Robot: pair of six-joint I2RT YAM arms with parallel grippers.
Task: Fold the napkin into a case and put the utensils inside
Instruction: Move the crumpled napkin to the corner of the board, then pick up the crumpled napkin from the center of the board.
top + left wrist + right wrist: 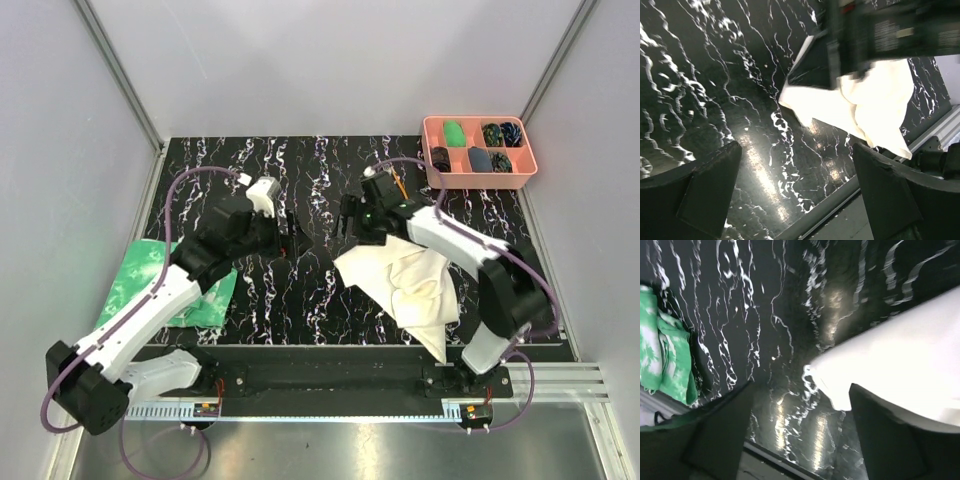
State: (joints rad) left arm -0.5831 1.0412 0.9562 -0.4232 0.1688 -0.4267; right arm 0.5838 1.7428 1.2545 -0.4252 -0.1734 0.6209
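Cream-white cloth, the napkin (415, 290), lies rumpled and unfolded on the black marbled table (300, 300), right of centre and partly under the right arm. No case is formed, and I cannot pick out the utensils. Left gripper (285, 232) and right gripper (352, 222) hover apart near mid-table.

Left wrist view: jaws wide and empty, napkin well ahead.

Right wrist view: jaws wide, a napkin corner just beside one finger (890, 440), unheld.

A pinch on this bunched cloth may catch several layers at once — the fold would then go crooked.

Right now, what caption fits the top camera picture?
Left gripper and right gripper face each other beside a crumpled napkin on the table.
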